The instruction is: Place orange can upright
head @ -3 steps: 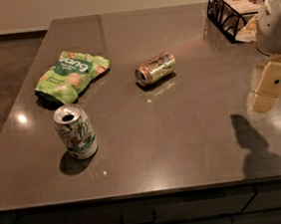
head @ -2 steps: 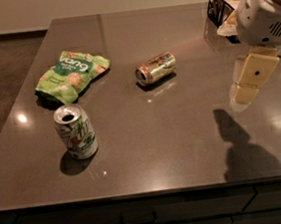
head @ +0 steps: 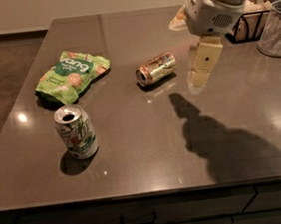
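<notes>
Gripper (head: 201, 80) further left above the table, now just right of the can (head: 156, 68), its shadow (head: 218, 136) shifted left too.

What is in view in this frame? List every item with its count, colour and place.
orange can: one, coppery orange with silver rims, lying on its side near the counter's middle.
white and green can: one, upright, top opened, front left.
snack bag: one, green, left side, behind the white and green can.
wire basket: one, black, far right, partly hidden by the arm.
see-through container: one, greyish, right edge, cut off by the frame.
counter: one, dark grey-brown, glossy.
drawers: dark, under the counter's front edge.
arm: one, white, top right.
gripper: one, beige, hanging above the counter just right of the orange can, not touching it.
</notes>
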Robot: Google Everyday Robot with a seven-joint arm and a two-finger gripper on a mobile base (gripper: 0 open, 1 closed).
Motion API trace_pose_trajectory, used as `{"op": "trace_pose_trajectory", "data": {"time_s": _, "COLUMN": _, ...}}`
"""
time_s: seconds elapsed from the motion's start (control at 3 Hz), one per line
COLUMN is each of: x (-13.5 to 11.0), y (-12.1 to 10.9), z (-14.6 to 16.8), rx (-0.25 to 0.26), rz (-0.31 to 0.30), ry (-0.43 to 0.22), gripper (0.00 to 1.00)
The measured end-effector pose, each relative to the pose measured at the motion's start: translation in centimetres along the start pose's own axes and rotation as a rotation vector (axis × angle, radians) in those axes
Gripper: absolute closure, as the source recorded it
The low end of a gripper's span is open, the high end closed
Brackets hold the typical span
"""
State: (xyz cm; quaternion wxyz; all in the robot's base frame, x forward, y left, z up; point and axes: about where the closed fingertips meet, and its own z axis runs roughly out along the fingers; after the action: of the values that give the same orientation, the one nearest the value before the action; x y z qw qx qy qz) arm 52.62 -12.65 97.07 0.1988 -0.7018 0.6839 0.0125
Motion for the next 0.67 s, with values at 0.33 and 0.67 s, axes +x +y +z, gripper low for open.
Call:
{"op": "trace_pose_trajectory", "data": {"time_s": 0.33, "x": -1.6, "y": -3.3, "z": 3.1, "rx": -0.027, "rz": -0.100, "ry": -0.022, "gripper": 0.00}}
{"op": "trace_pose_trajectory", "data": {"time_s": 0.67, "x": -2.3, "y": -6.2, "z": 6.1, "rx": -0.047, "rz": -0.188, "ry": -0.002, "gripper": 0.00}}
